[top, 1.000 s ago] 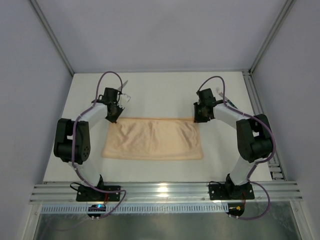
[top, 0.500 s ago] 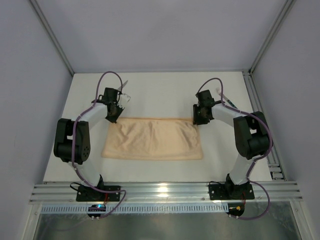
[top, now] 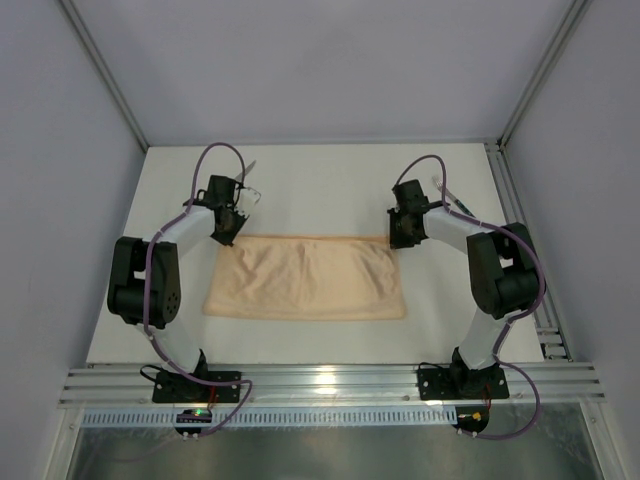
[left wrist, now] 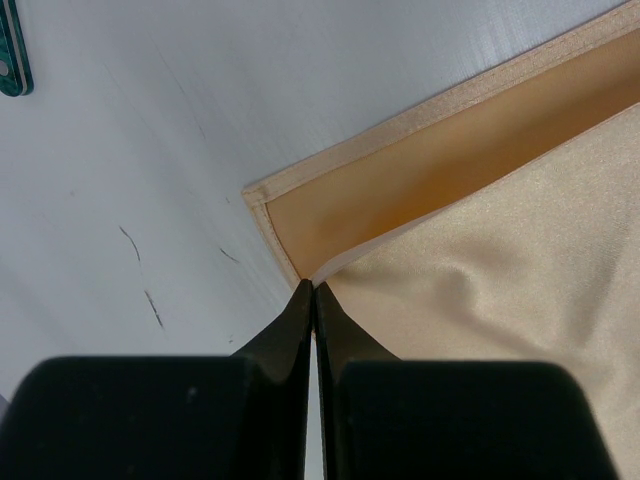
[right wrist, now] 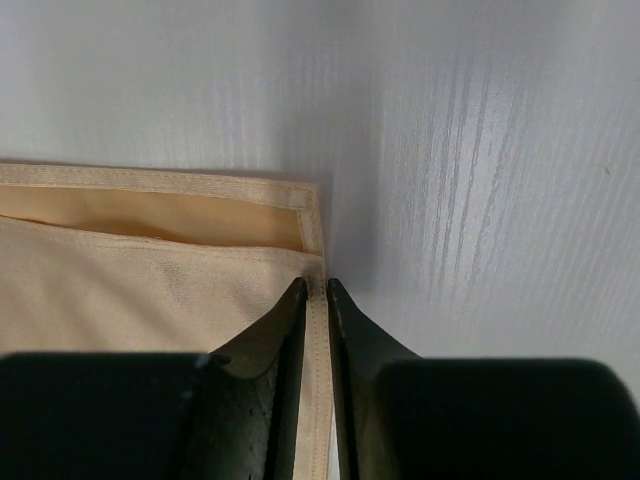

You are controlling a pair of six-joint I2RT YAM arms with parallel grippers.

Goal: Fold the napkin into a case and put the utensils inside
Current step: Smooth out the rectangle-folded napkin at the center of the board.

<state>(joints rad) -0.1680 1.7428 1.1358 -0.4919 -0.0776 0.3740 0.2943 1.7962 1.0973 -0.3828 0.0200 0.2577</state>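
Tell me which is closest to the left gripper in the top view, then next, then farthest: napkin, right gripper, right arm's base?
From the left gripper:
1. napkin, right at its jaws, at the far-left corner.
2. right gripper, across the napkin at the far-right corner.
3. right arm's base, down at the near edge, right side.

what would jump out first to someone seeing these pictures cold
The peach-orange napkin dominates, lying folded as a wide band across the middle of the white table, its upper layer stopping short of the far hem. Both arms bend in to its far corners: the left gripper is shut on the upper layer's corner, and the right gripper has its fingers narrowly parted astride the hem at the right corner.
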